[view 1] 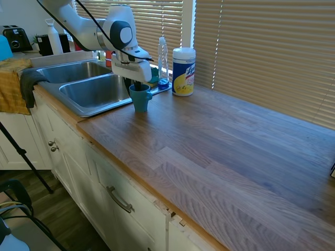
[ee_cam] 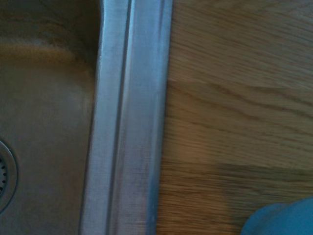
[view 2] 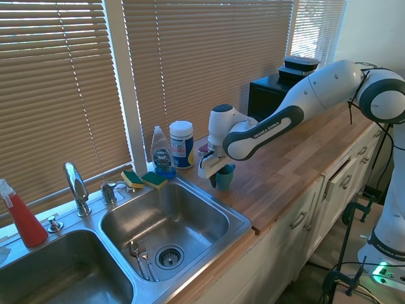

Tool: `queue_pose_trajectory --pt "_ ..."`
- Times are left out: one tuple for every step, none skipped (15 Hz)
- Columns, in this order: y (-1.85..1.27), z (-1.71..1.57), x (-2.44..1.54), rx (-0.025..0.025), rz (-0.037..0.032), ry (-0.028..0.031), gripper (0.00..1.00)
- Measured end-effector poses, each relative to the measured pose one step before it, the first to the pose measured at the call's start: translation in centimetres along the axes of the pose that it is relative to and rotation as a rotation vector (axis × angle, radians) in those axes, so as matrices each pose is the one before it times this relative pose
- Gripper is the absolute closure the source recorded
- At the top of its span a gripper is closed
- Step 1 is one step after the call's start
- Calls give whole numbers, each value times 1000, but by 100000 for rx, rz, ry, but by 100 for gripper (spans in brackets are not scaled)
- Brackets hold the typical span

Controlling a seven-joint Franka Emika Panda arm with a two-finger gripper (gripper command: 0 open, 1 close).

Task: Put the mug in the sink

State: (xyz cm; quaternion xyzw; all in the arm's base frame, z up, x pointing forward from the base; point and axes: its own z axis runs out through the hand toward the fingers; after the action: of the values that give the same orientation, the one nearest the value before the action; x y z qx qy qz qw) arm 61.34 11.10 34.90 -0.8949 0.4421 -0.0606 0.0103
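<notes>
The white arm reaches in over the wooden surface (view 1: 220, 141) with its wrist turned straight down, so the gripper (view 1: 138, 87) points vertically at the mug (view 1: 140, 98). In the second exterior view the long forearm slants down from the shoulder at the far end of the surface to the wrist above the mug (view 2: 224, 177). The dark fingers dip into the top of the mug, at its rim; they look closed on the rim, though the exact contact is hard to make out. The teal mug hangs upright over the wood, its base held above the surface, just beside the rim of the sink (view 1: 78, 107) and outside the nearer basin. Its handle faces the white wipes canister (view 1: 183, 71), which stands near the window with a dish soap bottle (view 1: 163, 63) beside it. The wrist view shows the steel rim of the sink (ee_cam: 127, 117) next to the wood grain, with a blurred teal patch of mug (ee_cam: 281, 220) at one corner.
</notes>
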Motion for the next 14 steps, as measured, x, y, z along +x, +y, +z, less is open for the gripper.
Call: queue_pose_trajectory --pt "64 6 123 -41 242 54 100" --pt "100 4 194 -32 443 28 100" --pt "93 6 150 -139 379 -50 100" --pt "106 -48 124 -297 248 -17 100" --pt "70 -226 86 -27 162 101 100" --pt "49 -294 17 109 98 70 100" --pt "55 -257 -102 227 11 -12 100" --pt "30 -320 -203 343 -213 88 100" --pt "-45 -498 -269 619 -388 253 100" --pt "-77 -751 -390 862 -628 403 100" --pt "-227 -840 -510 1011 -912 430 100" --pt "-350 -959 -687 1086 -1192 456 100" --pt "-480 -970 -912 882 -986 550 100" --pt "-812 -869 -1159 876 -927 683 100"
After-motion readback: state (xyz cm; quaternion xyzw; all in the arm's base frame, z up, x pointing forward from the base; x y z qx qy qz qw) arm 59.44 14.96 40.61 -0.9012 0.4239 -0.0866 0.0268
